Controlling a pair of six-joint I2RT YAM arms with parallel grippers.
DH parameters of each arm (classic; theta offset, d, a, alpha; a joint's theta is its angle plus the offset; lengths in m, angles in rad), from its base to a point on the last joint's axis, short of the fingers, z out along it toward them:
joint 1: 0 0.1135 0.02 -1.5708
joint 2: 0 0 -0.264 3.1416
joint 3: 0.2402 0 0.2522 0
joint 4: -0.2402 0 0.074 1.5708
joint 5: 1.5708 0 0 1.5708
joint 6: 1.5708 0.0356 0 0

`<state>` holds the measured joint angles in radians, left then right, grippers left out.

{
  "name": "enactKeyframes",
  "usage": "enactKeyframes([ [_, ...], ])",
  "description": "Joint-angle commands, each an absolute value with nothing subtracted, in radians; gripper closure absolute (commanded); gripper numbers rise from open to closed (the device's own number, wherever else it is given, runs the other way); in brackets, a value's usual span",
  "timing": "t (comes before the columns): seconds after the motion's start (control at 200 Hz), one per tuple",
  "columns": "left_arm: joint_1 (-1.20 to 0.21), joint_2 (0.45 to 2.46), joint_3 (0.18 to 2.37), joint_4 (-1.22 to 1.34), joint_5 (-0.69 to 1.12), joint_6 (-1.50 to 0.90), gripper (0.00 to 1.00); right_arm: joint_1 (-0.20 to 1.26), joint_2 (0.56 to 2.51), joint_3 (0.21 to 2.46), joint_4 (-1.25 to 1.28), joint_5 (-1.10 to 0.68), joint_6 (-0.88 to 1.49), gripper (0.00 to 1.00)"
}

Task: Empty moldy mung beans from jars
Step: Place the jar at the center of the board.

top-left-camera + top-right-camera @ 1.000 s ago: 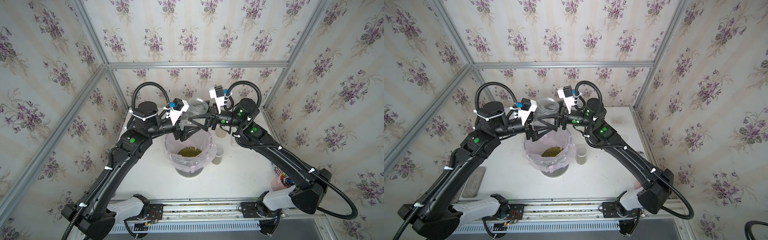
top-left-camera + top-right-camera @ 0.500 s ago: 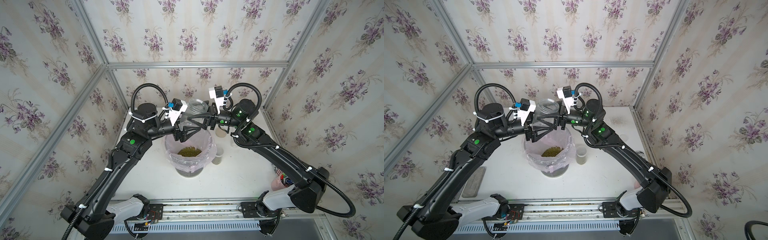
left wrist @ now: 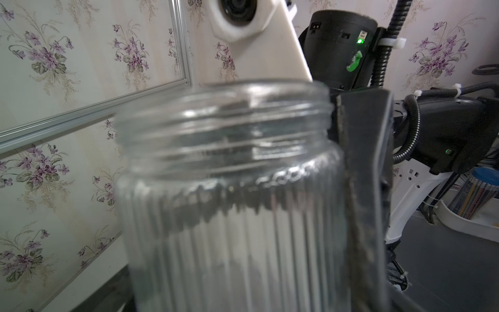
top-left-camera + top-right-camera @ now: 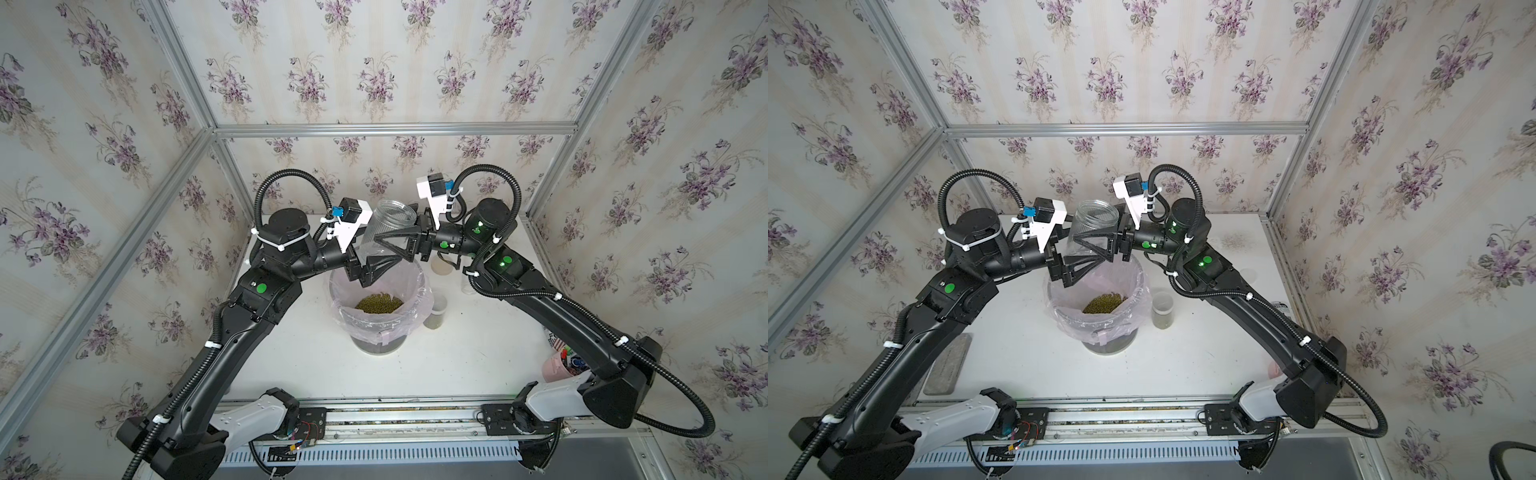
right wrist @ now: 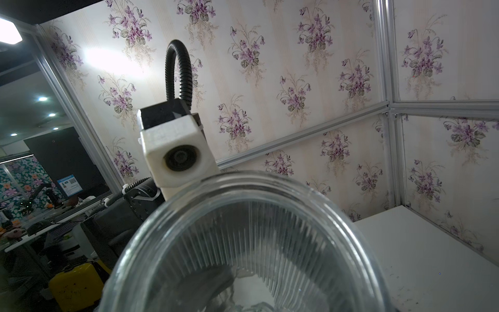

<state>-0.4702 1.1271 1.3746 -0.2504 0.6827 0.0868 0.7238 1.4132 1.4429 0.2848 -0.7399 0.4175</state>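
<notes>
Wide look first: the white table [image 4: 457, 365] is boxed in by flowered walls along the back and both side edges, with a rail along the front edge. Both arms arch in from the front corners and meet over the middle. That leaves open ground in the strip of tabletop between the bin and the front edge, plus some toward the back right corner.

The bin [image 4: 374, 332], lined with a pink bag, stands mid-tabletop. A grey slab [image 4: 946, 365] lies at the left edge and a pink cup [image 4: 555, 368] at the front right corner.

Now the jar [image 4: 388, 220]: clear ribbed glass, threaded mouth open and facing up, tipped toward the right arm, hanging over the bin's back rim. The right gripper [image 4: 380, 237] pinches it below the neck, and the left wrist view shows one finger [image 3: 361, 175] flat on the glass. The left gripper [image 4: 382, 269] sits low by the jar's base; whether its fingers grip or stand off, I can't tell.

The beans [image 4: 378, 302] heap olive-green inside the bag. A small jar [image 4: 437, 311] stands just beside the bin's right side.
</notes>
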Motion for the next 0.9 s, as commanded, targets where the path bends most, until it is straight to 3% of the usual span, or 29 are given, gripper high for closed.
enactKeyframes([
  [0.0,-0.469,1.113,1.363,-0.207,0.654,0.095,0.0,0.726,1.397,1.462,0.281,-0.693,0.378,0.54],
  [0.36,-0.469,1.019,1.293,-0.206,0.459,0.072,0.0,0.726,1.394,1.566,0.093,-0.54,0.239,0.55],
  [0.689,-0.469,0.912,1.203,-0.209,-0.068,-0.088,0.0,0.721,1.393,1.652,-0.105,-0.197,0.101,0.55],
  [0.899,-0.467,0.867,1.246,-0.339,-0.405,-0.148,0.0,0.703,1.37,1.621,-0.159,0.037,0.065,0.55],
])
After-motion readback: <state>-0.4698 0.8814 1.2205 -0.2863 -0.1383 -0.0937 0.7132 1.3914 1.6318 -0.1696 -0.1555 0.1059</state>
